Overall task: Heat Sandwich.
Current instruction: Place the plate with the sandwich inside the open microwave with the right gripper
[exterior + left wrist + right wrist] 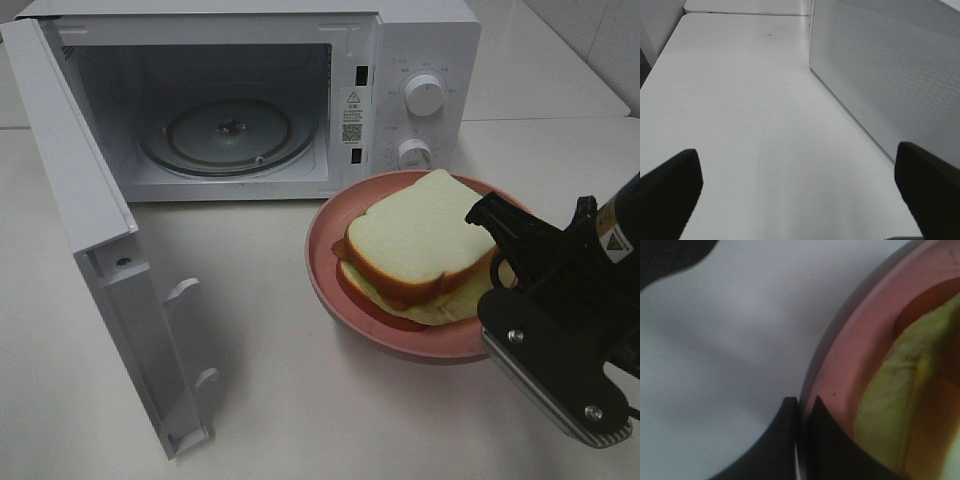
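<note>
The sandwich (425, 240), thick pale bread with an orange-brown crust and green leafy filling, lies on a round pink plate (320, 260) in front of the microwave's control panel. My right gripper (495, 245) is shut on the plate's right rim. The right wrist view shows its fingertips (790, 412) pinching the pink rim (865, 340), with the leafy filling (895, 400) beside them. The white microwave (430, 40) stands open, its glass turntable (230, 135) bare. My left gripper (800, 195) is open and empty over the table; it is out of the exterior view.
The microwave door (90, 230) swings out far to the left front, and its perforated panel (890, 75) shows beside my left gripper. The white table (250, 400) stretches in front. Two knobs (425, 95) sit on the control panel.
</note>
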Controlling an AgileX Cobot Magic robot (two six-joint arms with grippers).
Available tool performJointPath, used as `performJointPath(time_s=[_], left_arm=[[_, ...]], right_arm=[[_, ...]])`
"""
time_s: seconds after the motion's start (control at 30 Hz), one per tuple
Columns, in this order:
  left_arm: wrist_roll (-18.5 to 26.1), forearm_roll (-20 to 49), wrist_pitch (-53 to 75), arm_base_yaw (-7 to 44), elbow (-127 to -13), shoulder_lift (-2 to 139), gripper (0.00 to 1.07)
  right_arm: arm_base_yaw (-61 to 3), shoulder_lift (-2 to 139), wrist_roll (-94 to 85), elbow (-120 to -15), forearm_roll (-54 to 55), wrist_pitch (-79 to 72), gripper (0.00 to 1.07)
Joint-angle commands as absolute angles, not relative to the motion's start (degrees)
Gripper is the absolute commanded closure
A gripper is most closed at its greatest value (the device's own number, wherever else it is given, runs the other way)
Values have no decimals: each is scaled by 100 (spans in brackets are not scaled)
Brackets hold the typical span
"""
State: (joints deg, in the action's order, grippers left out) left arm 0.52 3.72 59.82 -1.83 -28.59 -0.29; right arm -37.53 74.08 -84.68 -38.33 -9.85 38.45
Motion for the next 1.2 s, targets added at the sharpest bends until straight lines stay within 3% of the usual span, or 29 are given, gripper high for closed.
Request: performJointPath(time_s=[0.03, 1.2], left_arm=[[57, 390, 5924, -201, -2836, -172, 7], [57, 390, 5924, -201, -2836, -172, 7]], right_arm=[[-3724, 7385, -8554, -3873, -871, 3558, 107], [-3741, 9139, -9694, -5598, 350, 3472, 107]])
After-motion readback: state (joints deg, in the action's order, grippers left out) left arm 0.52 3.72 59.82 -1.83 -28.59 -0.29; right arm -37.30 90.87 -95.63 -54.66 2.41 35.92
